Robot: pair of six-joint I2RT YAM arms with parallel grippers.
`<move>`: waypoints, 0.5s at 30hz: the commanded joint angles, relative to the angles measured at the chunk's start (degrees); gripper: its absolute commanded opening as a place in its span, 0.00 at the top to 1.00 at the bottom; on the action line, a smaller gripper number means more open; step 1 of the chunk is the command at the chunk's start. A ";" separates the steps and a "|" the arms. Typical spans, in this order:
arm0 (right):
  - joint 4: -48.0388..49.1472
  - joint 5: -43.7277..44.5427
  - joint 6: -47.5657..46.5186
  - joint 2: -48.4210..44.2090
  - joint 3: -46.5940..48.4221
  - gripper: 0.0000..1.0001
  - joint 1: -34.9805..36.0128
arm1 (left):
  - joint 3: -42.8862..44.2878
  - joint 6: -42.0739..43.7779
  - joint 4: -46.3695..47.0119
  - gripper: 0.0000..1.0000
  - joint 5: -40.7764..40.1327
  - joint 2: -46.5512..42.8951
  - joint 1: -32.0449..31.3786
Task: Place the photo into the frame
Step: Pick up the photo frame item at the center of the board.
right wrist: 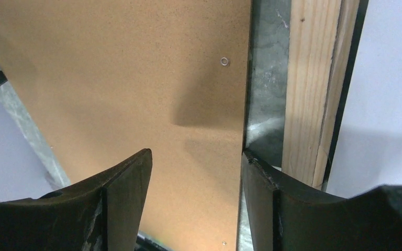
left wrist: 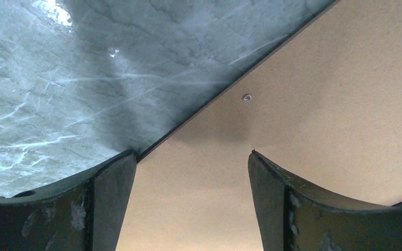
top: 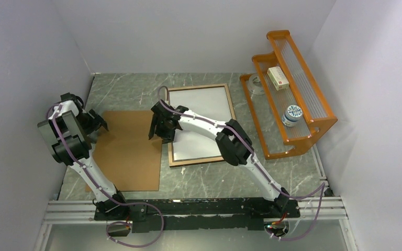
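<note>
From the top view, the frame [top: 197, 87] is seen lying back-up on the table [top: 209, 180] with its light wood border uppermost. The photo [top: 201, 107] is seen inside that border with its white back showing, so it is judged to be seated already. A brown board [top: 128, 157] lies flat just left of the frame, and an orange rack [top: 322, 121] stands to the right, close beside the right arm. The left claw [top: 98, 124] is held over the far left corner of the board, and the right claw [top: 158, 132] over the narrow gap between board and frame. In the left wrist view, the left claw [left wrist: 191, 157] is shown spread with nothing between its fingers, above the board's edge where it meets the marbled table. In the right wrist view, the right claw [right wrist: 196, 154] is likewise shown spread and empty. One of its fingers is over the board and the other over the strip of table beside the frame's wooden rail, with the white sheet beyond. The step in hand is judged to be the pick-up of the board to close the frame. A grip on the board's thin edge is called for next, so that it can be lifted, carried over the photo and lowered squarely inside the border without the sheet being shifted
</note>
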 commanded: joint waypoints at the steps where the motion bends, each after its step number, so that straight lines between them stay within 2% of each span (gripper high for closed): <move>1: 12.83 -10.11 -1.16 0.13 -2.40 0.35 0.21 | -0.72 -1.44 -3.50 0.19 4.78 3.77 -0.47; 7: 20.96 -13.54 -4.45 -6.31 -3.54 0.37 0.17 | -0.88 -1.60 -3.38 0.21 5.98 2.88 -0.47; 15: 20.14 -10.39 -8.25 -10.99 -4.41 0.39 0.05 | -3.50 -2.56 -1.25 0.24 11.53 1.83 -0.72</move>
